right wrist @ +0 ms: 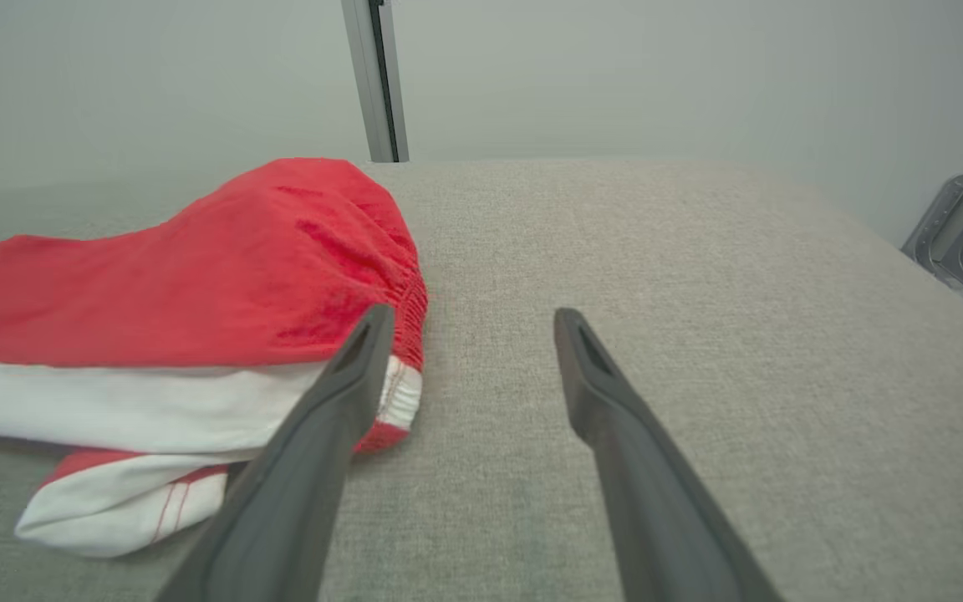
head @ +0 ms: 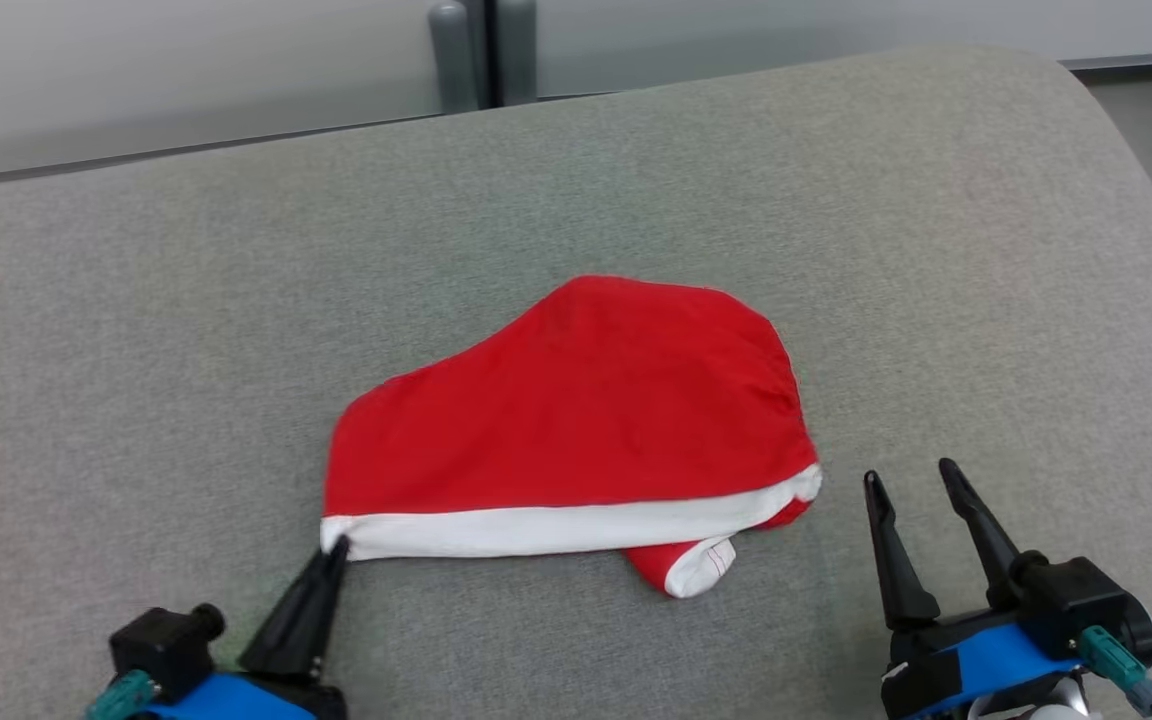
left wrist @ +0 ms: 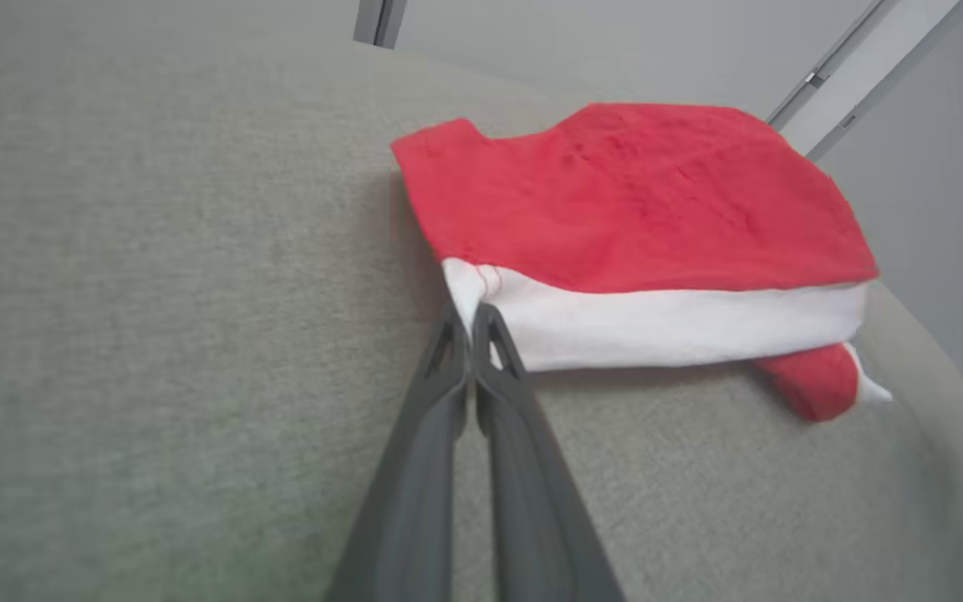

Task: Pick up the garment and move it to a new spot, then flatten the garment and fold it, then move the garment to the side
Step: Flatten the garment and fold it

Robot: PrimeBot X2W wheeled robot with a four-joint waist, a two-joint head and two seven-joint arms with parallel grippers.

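Underneath the garment (head: pixel 576 410): grey woven cushion (head: pixel 136 350), running well past it on every side.
Garment: red cloth, lying low and mostly flat, humped toward its far right; gathered stitching down its right end.
White band (head: pixel 556 528): runs the whole length of the garment's near edge, left corner to right corner.
Flap (head: pixel 693 568): small red piece with a white hem, poking out from under the garment's near edge, right of its middle.
Left gripper (head: pixel 334 548): at the garment's near-left corner. Both fingers pressed together, a narrow gap below the tips. In the left wrist view the tips (left wrist: pixel 469 316) pinch the corner of the white band, cloth showing between them.
Right gripper (head: pixel 911 475): just off the garment's near-right end, clear of the cloth in the head view. Fingers spread wide, nothing between them but bare cushion (right wrist: pixel 473 316).
Beyond the garment's far side: pale wall (head: pixel 186 70) with a grey upright post (head: pixel 451 55).
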